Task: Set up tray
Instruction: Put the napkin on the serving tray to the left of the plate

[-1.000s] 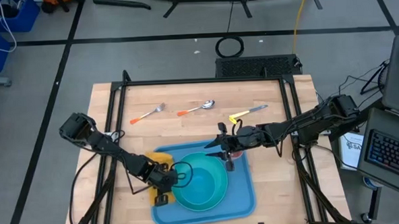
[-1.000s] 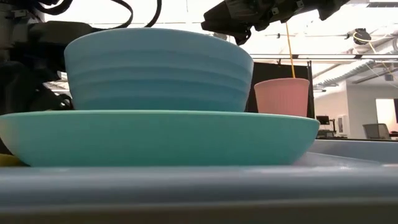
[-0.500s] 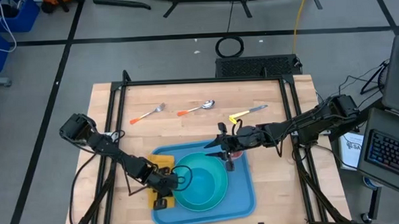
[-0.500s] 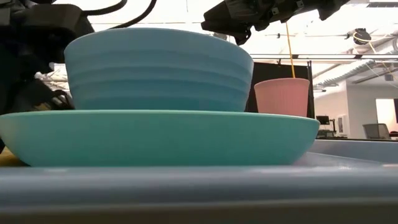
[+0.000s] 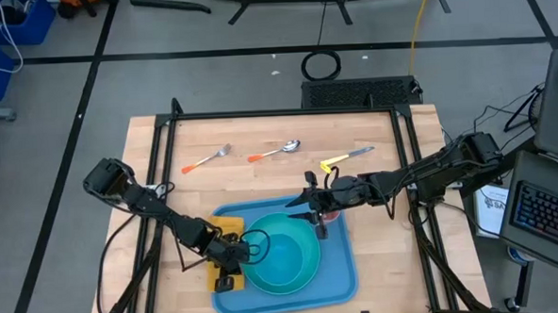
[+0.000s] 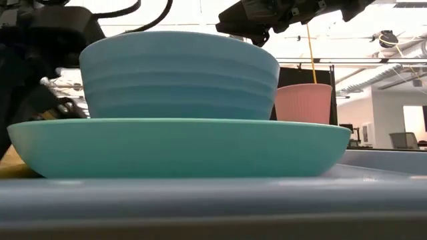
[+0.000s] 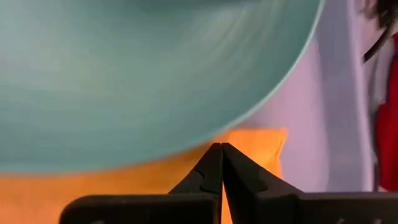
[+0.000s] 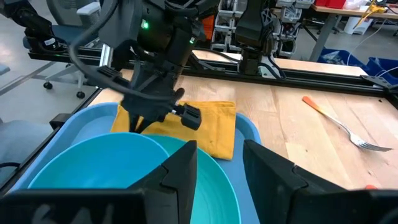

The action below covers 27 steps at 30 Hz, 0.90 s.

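Observation:
The blue tray lies at the table's near middle. On it rests a teal plate with a blue bowl standing in it. A pink cup stands on the tray's far right part. A yellow napkin lies over the tray's left rim. My left gripper is shut, low over the napkin at the plate's left side. My right gripper hovers open above the tray's far part, close to the cup, with nothing between its fingers. My left gripper meets the plate's left rim with the tips of its shut fingers. They slant down from the table's left, just above the napkin. The plate stays flat on the tray with the bowl in it.
On the bare wood beyond the tray lie an orange-handled fork, an orange-handled spoon and a yellow-handled knife. A black frame runs along the table's left, far and right edges.
The plate, with the bowl in it, has slid a little along the tray toward the table's right, with my left gripper's shut tips at its left rim. The cup and my right gripper have kept still.

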Available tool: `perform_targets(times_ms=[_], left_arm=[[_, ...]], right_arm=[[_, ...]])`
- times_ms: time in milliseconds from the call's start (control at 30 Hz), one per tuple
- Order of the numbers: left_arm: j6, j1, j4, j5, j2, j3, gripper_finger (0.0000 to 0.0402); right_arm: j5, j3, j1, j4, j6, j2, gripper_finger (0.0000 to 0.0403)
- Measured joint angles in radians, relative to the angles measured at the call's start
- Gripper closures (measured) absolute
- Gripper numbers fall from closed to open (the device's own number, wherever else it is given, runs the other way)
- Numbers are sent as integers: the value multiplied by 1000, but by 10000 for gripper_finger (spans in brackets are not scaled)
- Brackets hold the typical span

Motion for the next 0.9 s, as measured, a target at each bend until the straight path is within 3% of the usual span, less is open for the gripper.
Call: perform_targets(times_ms=[200, 900], left_arm=[[-4, 0, -71, -84, -2, 2, 393], [57, 1, 17, -153, -1, 0, 398]], right_arm=[[0, 0, 0, 0, 0, 0, 280], [0, 0, 0, 0, 0, 0, 280]])
